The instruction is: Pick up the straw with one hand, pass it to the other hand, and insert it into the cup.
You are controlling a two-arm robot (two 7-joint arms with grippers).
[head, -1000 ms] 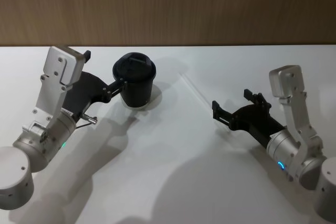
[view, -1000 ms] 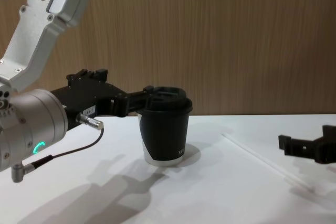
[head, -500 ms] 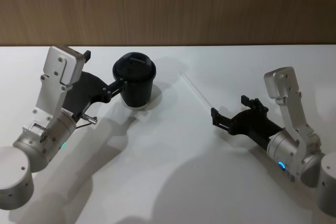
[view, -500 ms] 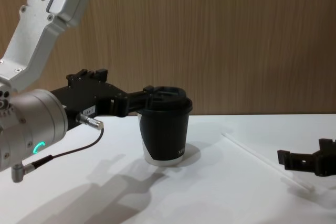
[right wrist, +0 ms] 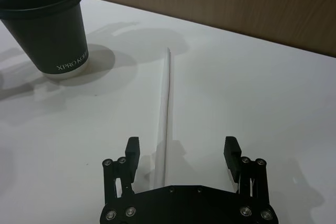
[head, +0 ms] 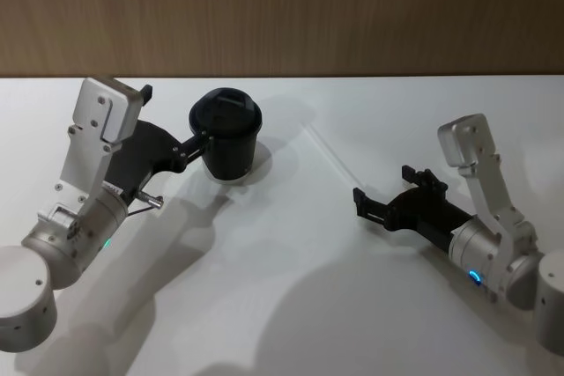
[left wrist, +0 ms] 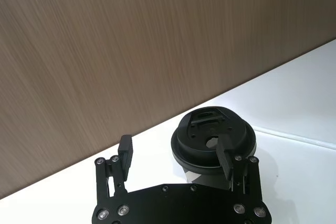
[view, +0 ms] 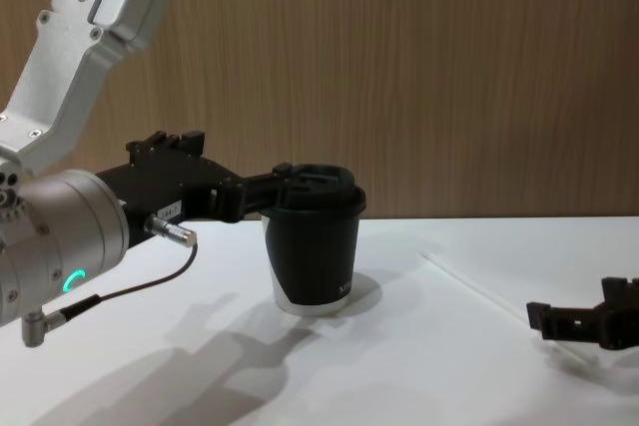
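No step done: your wide-open right gripper is hovering astride the straw; left gripper, also spread, is sitting beside the coffee cup.

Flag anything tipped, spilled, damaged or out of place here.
Nothing stands out. The cup stands upright, lid on, nothing spilled. The straw lies flat and straight on the table. The right end effector is open at the straw's near end; the left end effector is open beside the lid.

white table, wood-grain wall behind
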